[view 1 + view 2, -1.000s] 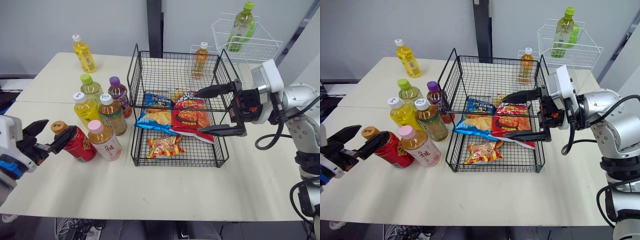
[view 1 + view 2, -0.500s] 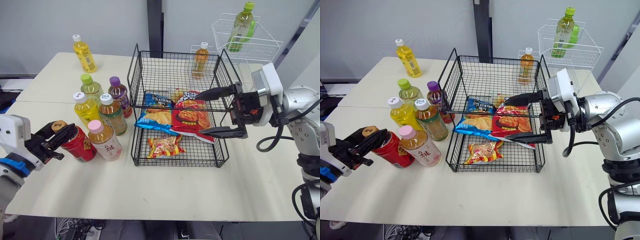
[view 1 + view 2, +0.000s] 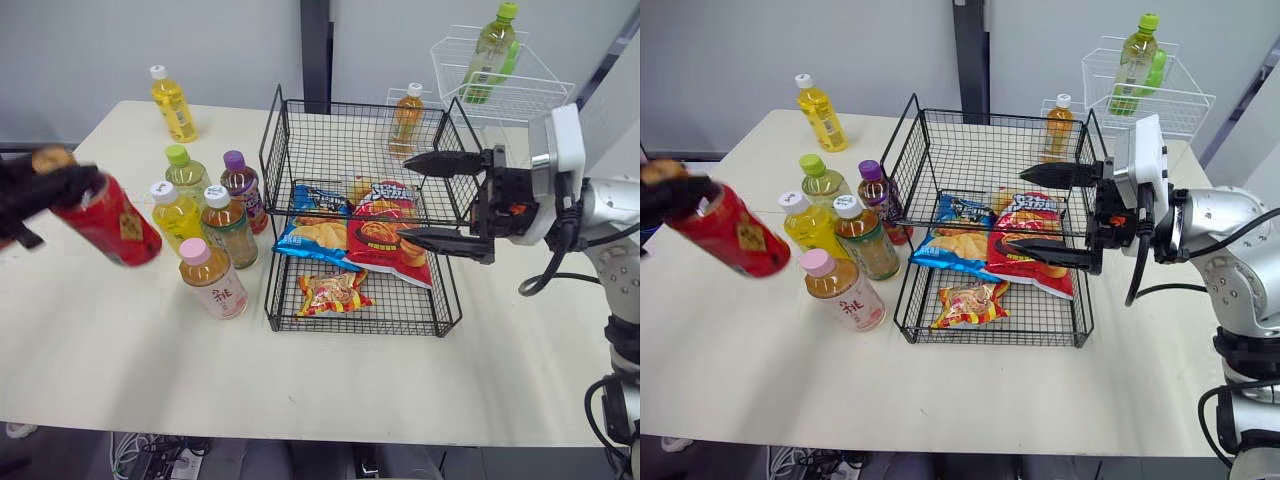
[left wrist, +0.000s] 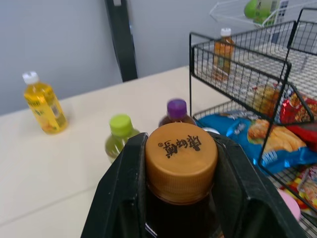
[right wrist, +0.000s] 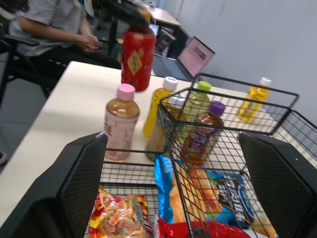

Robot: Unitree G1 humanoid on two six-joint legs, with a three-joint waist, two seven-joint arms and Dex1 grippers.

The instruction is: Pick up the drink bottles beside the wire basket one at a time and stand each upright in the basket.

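– Where is the red bottle [image 3: 100, 215]?
– In the left pincer [image 4: 181, 148], held by the neck just under its brown cap [image 4: 181, 156]. It hangs tilted above the counter [image 3: 330, 380], cap toward the robot's left, beside the group of standing bottles and well apart from the wire basket [image 3: 272, 290].
– So that pincer is closed?
– Yes, its two black fingers [image 4: 124, 193] press on either side of the neck.
– Which bottles stand on the counter?
– Five, close together at the basket's left side: the pink-capped one [image 3: 212, 280] nearest the front, two with white caps [image 3: 178, 215] [image 3: 229, 228] behind it, then the green-capped [image 3: 184, 175] and purple-capped [image 3: 239, 186] ones. A yellow bottle [image 3: 172, 103] stands alone farther back.
– What lies in the basket?
– Only snacks: a blue bag [image 3: 315, 232], a red bag [image 3: 385, 240] and a small packet [image 3: 332, 293] at the front.
– And the right pincer [image 3: 403, 197]?
– Spread wide and holding nothing, it reaches in over the basket's right side, above the red bag.
– Anything behind?
– An orange bottle [image 3: 404, 118] behind the basket, and a green bottle [image 3: 490, 45] in a white wire rack [image 3: 520, 95].
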